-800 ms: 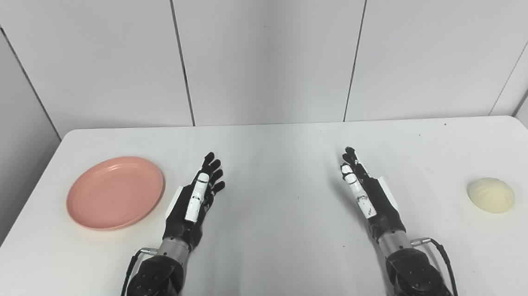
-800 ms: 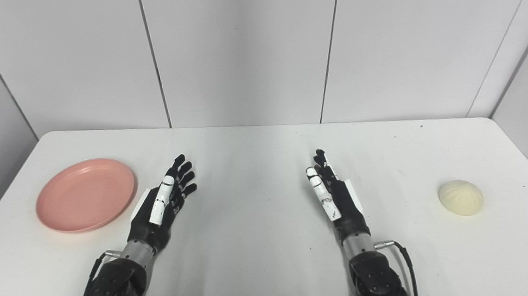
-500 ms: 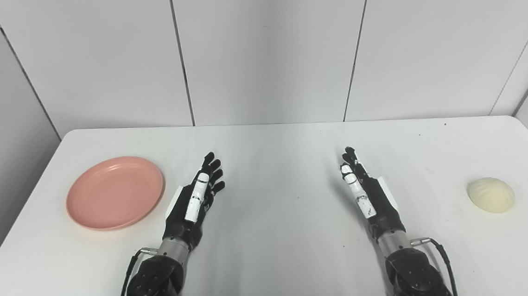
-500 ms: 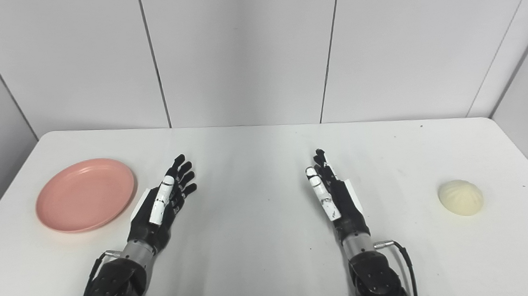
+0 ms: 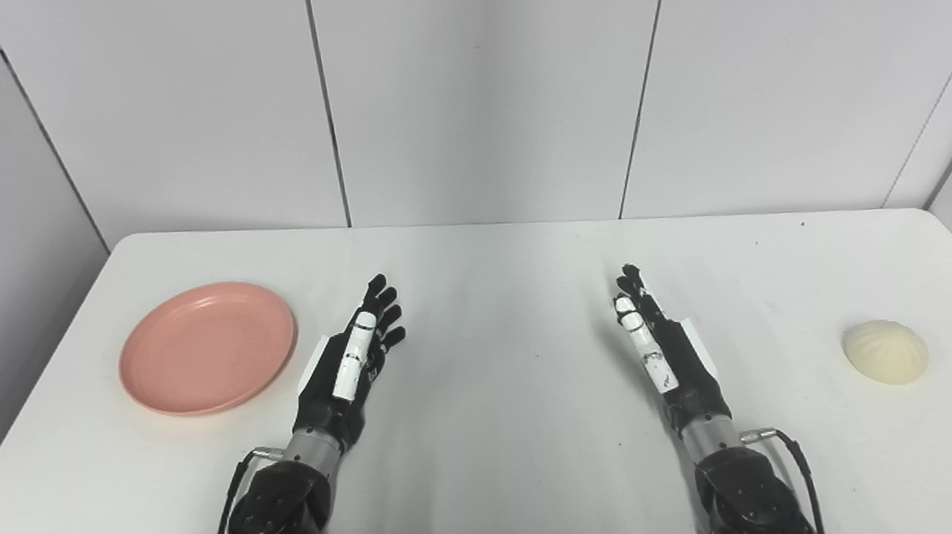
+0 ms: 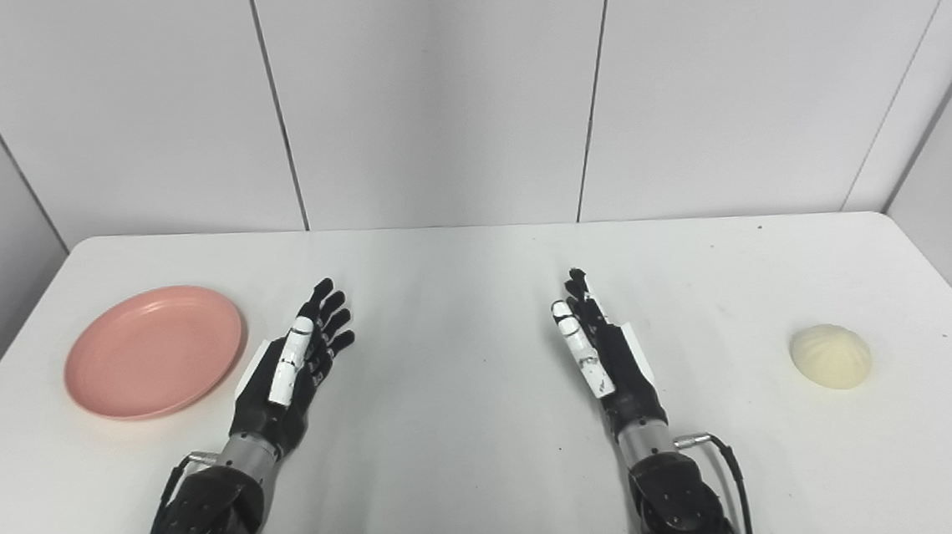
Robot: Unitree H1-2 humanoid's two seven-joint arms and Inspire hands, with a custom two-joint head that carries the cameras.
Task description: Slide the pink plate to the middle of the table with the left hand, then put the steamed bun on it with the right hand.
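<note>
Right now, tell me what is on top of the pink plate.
Nothing is on the pink plate; its whole upper face shows bare. The steamed bun lies apart on the table. What is under the plate is covered.

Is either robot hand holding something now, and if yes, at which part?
Nothing is held. The left robot hand and right robot hand are open; the round pink plate and pale pleated steamed bun lie untouched.
</note>
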